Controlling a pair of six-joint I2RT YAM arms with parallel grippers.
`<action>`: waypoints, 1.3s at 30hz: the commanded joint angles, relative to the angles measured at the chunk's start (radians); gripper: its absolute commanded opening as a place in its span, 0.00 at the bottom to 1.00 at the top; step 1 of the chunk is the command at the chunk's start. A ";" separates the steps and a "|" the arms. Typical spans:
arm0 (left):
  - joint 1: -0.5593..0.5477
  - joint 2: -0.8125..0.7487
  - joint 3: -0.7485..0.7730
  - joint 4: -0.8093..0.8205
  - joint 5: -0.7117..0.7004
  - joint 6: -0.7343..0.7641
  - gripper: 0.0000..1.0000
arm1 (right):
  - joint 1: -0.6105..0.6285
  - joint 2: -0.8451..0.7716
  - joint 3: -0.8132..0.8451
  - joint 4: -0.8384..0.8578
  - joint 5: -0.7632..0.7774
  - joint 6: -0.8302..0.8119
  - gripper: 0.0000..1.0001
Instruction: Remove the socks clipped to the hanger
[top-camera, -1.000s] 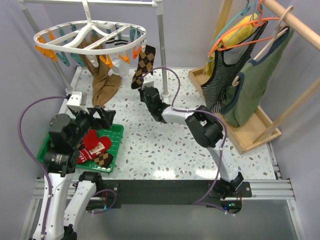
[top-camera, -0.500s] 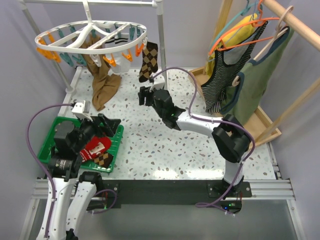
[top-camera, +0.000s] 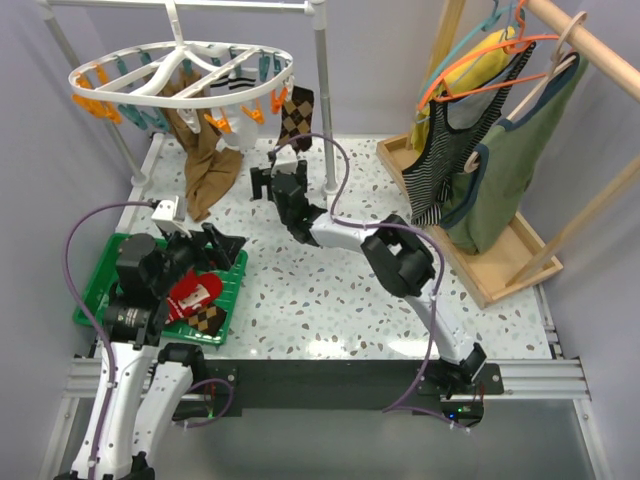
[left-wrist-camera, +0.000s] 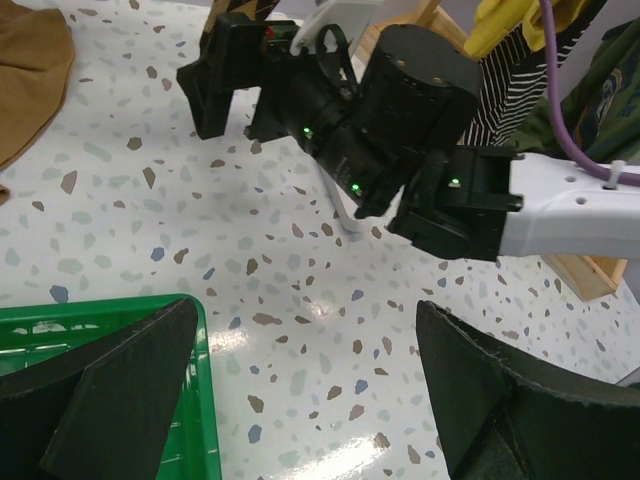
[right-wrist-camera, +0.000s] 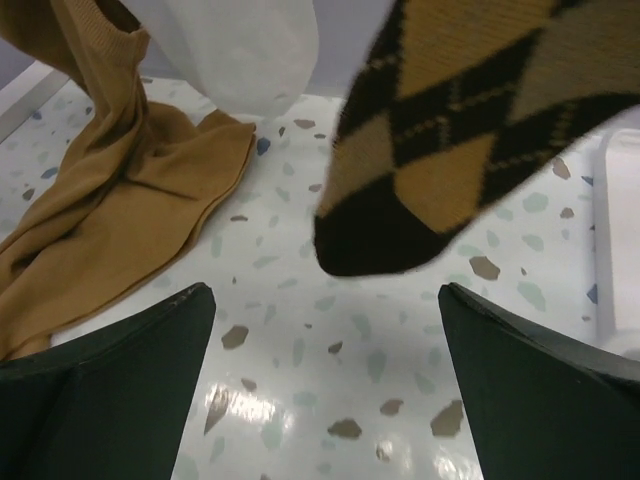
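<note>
On the far left, the green tray (top-camera: 92, 292) sits on the speckled bench (top-camera: 320, 295). In it lie a red sock (top-camera: 195, 291) and an argyle sock (top-camera: 209, 319), both partly covered by my left arm. The left end effector (top-camera: 222, 250) hovers over the tray's right rim with its fingers spread and nothing between them. Its wrist camera shows the two dark fingers (left-wrist-camera: 110, 400) and a corner of the tray (left-wrist-camera: 203, 395).

Above, the white hanger (top-camera: 160, 97) hangs from the rail. Its rear clips are too small for me to count. The long tan socks (top-camera: 205, 165) are clipped to it and droop until their lower ends fold onto the bench. A white sock (top-camera: 232, 135) beside them is partly visible. Its top is cut off in the right wrist view (right-wrist-camera: 240, 50).

Further right, the second argyle sock (top-camera: 295, 118) hangs from the ring's right edge. The right end effector (top-camera: 268, 181) sits low beneath it with its fingers spread wide and gripping nothing. The sock's toe (right-wrist-camera: 430, 160) dangles above the gap, and I cannot tell whether it touches anything.

At the far right, a striped tank top (top-camera: 450, 150) and a green garment (top-camera: 515, 160) hang on a wooden rack.
</note>
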 joint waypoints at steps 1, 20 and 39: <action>-0.005 0.014 0.024 0.045 0.017 0.021 0.95 | -0.025 0.115 0.184 0.107 0.097 -0.081 0.99; -0.005 0.002 -0.017 0.048 0.039 0.007 0.95 | -0.082 0.174 0.255 0.213 0.060 -0.217 0.00; -0.005 -0.073 -0.022 0.082 0.158 -0.198 0.95 | 0.116 -0.564 -0.377 -0.282 -0.244 0.196 0.00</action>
